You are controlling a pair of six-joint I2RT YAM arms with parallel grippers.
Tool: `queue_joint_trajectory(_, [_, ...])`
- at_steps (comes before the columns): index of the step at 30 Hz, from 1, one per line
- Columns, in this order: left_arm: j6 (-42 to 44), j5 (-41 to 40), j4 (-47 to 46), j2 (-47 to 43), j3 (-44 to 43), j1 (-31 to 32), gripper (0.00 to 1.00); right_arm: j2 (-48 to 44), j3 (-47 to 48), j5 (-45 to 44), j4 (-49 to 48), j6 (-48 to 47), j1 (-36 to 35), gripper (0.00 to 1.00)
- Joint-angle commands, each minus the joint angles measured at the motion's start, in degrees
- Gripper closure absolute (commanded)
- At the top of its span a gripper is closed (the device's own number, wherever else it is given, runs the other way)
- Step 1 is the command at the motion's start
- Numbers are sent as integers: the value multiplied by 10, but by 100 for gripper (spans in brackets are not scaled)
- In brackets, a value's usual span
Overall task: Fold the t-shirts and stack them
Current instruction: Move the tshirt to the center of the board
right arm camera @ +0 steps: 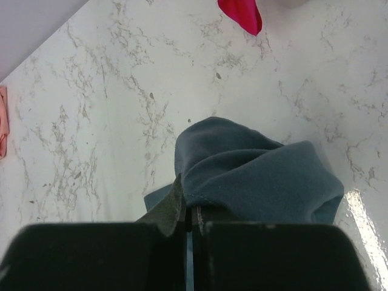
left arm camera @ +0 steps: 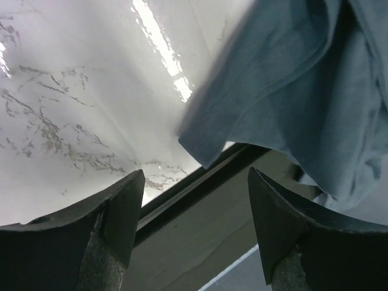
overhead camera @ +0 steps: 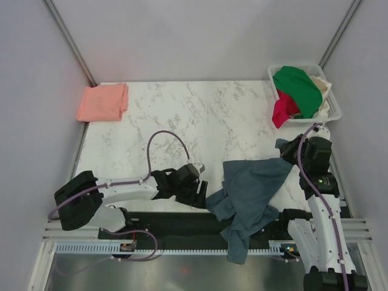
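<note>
**A:** Why is the slate-blue t-shirt humped up at one end?

**B:** The right claw is clamped on a fold of it, at the end nearest the basket. That end is raised, and the rest trails away from the basket and spills over the near edge of the desk. I'd judge it is being pulled out to lie flat — no fold is made yet.

**A:** And the left claw?

**B:** Its jaws are apart with nothing between them. It sits low, just beside the shirt's leftmost corner, probably lined up to take that corner.

**A:** Where is the salmon-pink t-shirt?

**B:** It lies folded at the back corner opposite the basket, well apart from both arms. That is likely where the stack will go.

**A:** What does each view add?

**B:** The overhead view gives the layout, but the right arm's wrist hides the pinch. The right wrist view settles it — the fingers are pressed together with cloth bulging out ahead of them. The left wrist view shows the stitched hem corner lying right at the desk's edge, ahead of the fingers and not touching them.
</note>
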State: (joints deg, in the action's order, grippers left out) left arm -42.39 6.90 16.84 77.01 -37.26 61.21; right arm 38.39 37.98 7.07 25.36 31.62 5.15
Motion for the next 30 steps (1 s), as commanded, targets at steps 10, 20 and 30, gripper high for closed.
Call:
queue_joint_trajectory(10, [-30, -53, -80, 97, -23, 16, 45, -19, -11, 15, 15, -23, 3, 100])
queue_joint_trajectory(20, [65, -184, 138, -35, -168, 16, 98, -15, 56, 38, 55, -31, 2, 100])
queue_joint_trajectory(30, [255, -365, 326, -218, -552, 16, 98, -2, 377, 55, 132, -32, 2, 100])
